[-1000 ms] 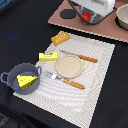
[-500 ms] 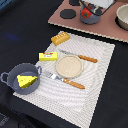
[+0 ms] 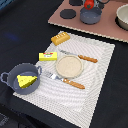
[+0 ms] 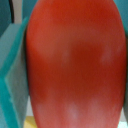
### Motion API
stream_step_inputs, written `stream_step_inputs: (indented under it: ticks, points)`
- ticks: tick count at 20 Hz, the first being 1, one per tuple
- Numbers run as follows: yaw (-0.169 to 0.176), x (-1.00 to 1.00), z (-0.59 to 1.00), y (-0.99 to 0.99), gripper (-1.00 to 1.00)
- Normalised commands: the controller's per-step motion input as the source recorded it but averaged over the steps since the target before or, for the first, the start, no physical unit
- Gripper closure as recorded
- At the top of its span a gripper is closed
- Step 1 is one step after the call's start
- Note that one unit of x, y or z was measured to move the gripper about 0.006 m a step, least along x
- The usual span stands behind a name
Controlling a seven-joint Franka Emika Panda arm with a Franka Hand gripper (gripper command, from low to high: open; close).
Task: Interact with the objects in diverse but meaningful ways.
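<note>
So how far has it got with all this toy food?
Done, it seems: the cheese wedge sits inside the grey pot. In hand: a red fruit fills the wrist view, close against the gripper, gripped between the fingers. Untouched: the bread loaf and yellow box lie on the striped mat by the plate.

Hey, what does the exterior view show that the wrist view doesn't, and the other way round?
Only the exterior view shows the layout: a cheese wedge inside the grey two-handled pot, a yellow box, a bread loaf, a round plate with cutlery on either side, all on a striped placemat, plus a second pot on the stovetop. Only the wrist view shows a red fruit filling the frame beside a teal surface. Shared: probably that fruit, a small red shape above the far pot.
</note>
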Motion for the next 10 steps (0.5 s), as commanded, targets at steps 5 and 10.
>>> stream_step_inputs:
  ticks: [5,10]
  points:
    - [0.038,0.19,0.27,0.20,-1.00]
    - [0.029,0.04,0.45,0.04,-1.00]
